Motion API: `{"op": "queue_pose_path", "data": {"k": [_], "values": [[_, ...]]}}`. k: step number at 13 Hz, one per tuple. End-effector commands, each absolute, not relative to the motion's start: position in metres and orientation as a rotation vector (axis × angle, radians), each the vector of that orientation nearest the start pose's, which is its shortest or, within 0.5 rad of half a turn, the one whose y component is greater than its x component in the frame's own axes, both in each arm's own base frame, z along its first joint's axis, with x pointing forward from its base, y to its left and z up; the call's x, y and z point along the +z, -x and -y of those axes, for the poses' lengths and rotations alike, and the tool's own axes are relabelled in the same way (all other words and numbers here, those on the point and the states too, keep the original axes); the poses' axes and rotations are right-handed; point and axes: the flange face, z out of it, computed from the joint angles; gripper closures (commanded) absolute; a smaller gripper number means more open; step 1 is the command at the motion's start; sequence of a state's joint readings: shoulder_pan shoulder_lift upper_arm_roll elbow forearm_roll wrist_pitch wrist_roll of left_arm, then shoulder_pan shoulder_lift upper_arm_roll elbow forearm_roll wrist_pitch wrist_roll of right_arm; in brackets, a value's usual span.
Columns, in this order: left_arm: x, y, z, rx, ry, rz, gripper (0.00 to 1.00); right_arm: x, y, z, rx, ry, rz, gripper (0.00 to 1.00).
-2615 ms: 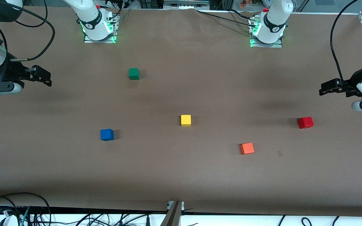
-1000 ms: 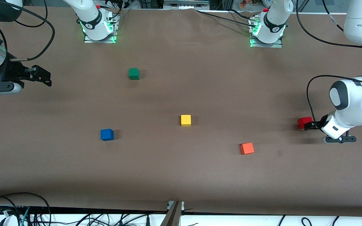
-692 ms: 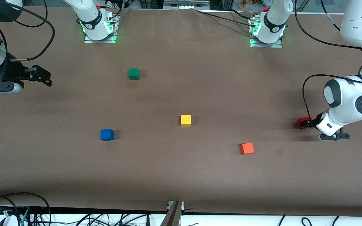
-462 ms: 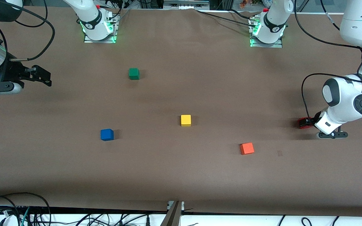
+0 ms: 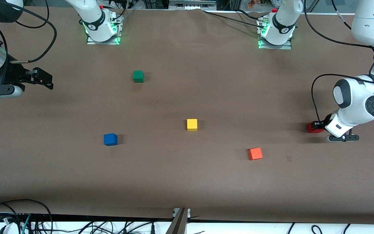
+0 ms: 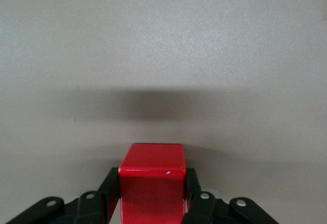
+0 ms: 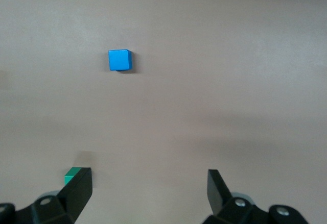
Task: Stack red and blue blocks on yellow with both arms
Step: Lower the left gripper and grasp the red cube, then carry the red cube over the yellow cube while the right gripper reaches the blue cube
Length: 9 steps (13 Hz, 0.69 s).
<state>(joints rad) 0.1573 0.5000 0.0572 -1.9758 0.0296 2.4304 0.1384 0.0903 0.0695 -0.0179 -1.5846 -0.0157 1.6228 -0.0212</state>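
Left gripper [image 5: 318, 127] at frame right, fingers pinching small matte red cube [image 5: 313, 127] on brown table [image 5: 206, 182], right gripper [image 5: 45, 81] waiting upper left, fingers spread, small bright yellow cube [image 5: 192, 124] at centre, bright blue cube [image 5: 110, 139] lower left of it.

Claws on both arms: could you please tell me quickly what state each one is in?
Left claw: closed on the red block, at table level.
Right claw: open, holding nothing, waiting above the table.
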Motion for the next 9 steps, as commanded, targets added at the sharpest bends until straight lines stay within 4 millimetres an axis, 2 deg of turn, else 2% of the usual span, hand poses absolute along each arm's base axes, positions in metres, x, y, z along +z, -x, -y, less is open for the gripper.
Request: {"op": "queue_pose_path", "data": {"k": [1, 3, 4, 5, 6, 8, 9], "values": [[0.245, -0.605, -0.112, 0.038, 3.114, 0.037, 1.00, 0.589, -0.577, -0.037, 0.021, 3.175, 0.155, 0.00], [0.295, -0.635, -0.073, 0.072, 3.140, 0.016, 1.00, 0.589, -0.578, -0.036, 0.018, 3.184, 0.156, 0.00], [0.321, -0.650, -0.047, 0.103, 3.151, 0.011, 1.00, 0.589, -0.578, -0.036, 0.015, 3.187, 0.157, 0.00], [0.342, -0.661, -0.012, 0.120, 3.156, 0.004, 1.00, 0.588, -0.579, -0.036, 0.015, 3.201, 0.162, 0.00], [0.357, -0.666, 0.024, 0.111, 3.155, -0.015, 1.00, 0.589, -0.580, -0.037, -0.001, 3.215, 0.172, 0.00], [0.368, -0.671, 0.116, 0.061, 3.154, -0.120, 1.00, 0.590, -0.587, -0.040, -0.071, 3.215, 0.159, 0.00], [0.370, -0.669, 0.169, 0.040, 3.157, -0.162, 1.00, 0.587, -0.589, -0.040, -0.073, 3.211, 0.151, 0.00]]}}
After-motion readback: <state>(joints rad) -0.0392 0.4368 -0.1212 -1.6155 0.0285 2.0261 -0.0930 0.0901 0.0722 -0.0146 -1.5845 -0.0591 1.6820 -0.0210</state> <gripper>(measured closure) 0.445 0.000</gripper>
